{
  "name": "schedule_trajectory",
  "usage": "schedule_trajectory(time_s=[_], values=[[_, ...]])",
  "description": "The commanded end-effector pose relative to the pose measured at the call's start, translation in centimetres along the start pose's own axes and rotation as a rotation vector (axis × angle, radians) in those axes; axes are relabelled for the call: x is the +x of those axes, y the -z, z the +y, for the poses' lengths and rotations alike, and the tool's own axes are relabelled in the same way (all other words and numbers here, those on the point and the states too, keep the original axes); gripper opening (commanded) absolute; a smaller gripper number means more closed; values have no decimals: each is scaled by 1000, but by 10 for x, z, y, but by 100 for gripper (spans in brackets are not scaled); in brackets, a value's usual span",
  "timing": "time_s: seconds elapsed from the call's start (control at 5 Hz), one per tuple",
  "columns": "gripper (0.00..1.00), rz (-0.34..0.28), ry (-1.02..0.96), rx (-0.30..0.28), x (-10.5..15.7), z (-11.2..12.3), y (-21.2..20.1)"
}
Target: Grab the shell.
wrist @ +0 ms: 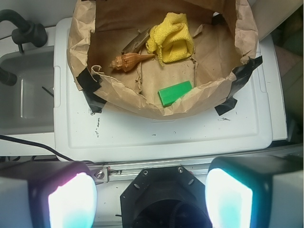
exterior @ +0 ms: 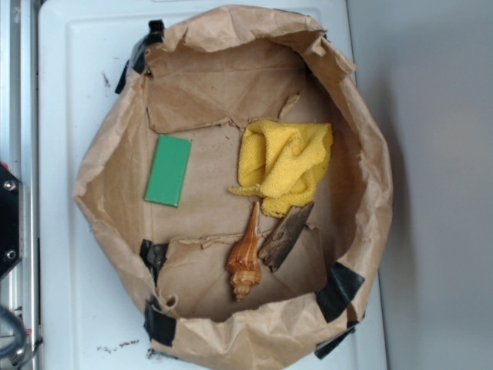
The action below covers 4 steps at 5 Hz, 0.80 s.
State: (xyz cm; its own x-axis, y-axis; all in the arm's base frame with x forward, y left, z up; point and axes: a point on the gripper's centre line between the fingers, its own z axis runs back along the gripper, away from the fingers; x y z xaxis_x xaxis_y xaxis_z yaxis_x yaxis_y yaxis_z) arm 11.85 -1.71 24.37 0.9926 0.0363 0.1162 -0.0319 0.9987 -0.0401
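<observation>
Your shell (exterior: 245, 260) lies on the paper floor of the bag (exterior: 108, 177), in the near-bottom part of the exterior view, bulbous whorls toward the bag's lower wall and its thin point aimed up toward the cloth (exterior: 285, 166). In the wrist view you see the same shell (wrist: 127, 61) lying sideways at the left of the bag's floor, point toward the cloth (wrist: 172, 38). Just beside the shell, on its right in the exterior view, a dark wood piece (exterior: 285, 235) lies slanted, its lower end touching or nearly touching the shell's body; you cannot tell which. The yellow cloth is bunched above both, its lower edge just beside the shell's tip and over the wood's upper end. A flat green block (exterior: 169, 170) rests well apart to the left, on the bag's floor. Black tape (exterior: 339, 290) patches the bag's rim at several corners. The bag sits on a white table (exterior: 69, 92). Your fingers (wrist: 72, 199) are spread wide, holding nothing, at the bottom of the wrist view with the gripper (wrist: 151, 198) well short of the bag.
</observation>
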Motion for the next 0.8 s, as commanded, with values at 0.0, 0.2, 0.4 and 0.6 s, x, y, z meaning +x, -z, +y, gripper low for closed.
schedule_trajectory(time_s=[0.0, 0.2, 0.4, 0.6], values=[[100, 0, 0, 0, 0, 0, 0], [100, 22, 95, -5, 50, 1, -3], [100, 41, 324, 0, 90, -10, 10], [100, 47, 584, 90, 112, -23, 21]])
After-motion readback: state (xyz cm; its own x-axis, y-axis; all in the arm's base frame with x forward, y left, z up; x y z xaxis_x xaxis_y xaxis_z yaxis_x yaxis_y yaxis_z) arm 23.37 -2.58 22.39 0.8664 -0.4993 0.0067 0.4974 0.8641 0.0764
